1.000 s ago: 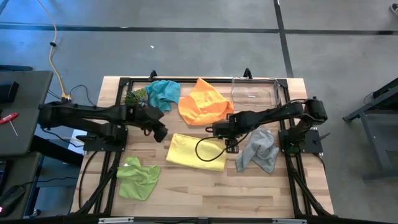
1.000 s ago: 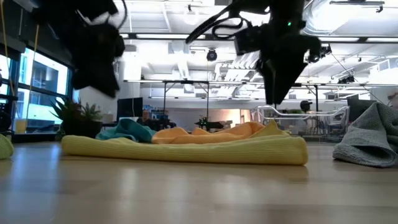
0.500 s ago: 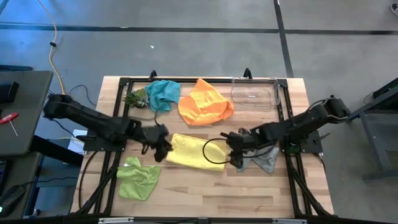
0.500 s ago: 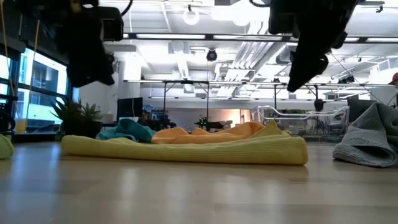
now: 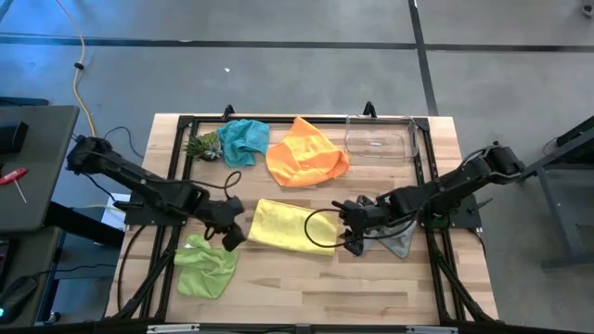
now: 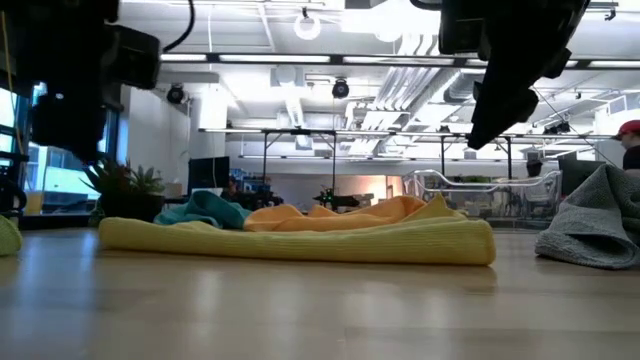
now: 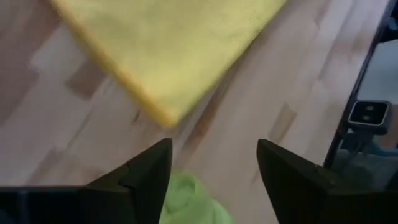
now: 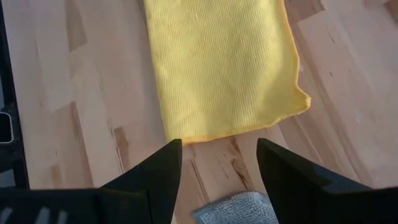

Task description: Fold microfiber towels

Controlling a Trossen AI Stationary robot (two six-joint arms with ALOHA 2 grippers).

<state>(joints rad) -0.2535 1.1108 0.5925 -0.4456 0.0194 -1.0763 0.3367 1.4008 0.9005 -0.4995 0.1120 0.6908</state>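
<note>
While both arms hang low over the middle of the table, count the cloths: five towels, one of each colour. The yellow towel lies folded into a flat oblong at the centre, its long axis running across the table from the left arm's side to the right arm's, tilted a little so the right-hand end sits nearer the front edge. Behind it the orange towel is spread loosely, one corner pointing toward the back edge, and the teal towel is bunched just beside it at the back left, next to one small green spiky plant. The lime green towel is crumpled at the front left, and the grey towel is heaped at the right, partly under the right arm. One clear plastic bin stands at the back right. Two grippers, one at each short end of the yellow cloth: the left gripper hovers just off its left end, between it and the lime green one, fingers spread apart with nothing between them; the right gripper hovers over the right end, fingers parted too, holding nothing, the yellow corner and a bit of grey showing past them. From table height the yellow fold lies flat in front, orange and teal peeking over it
</note>
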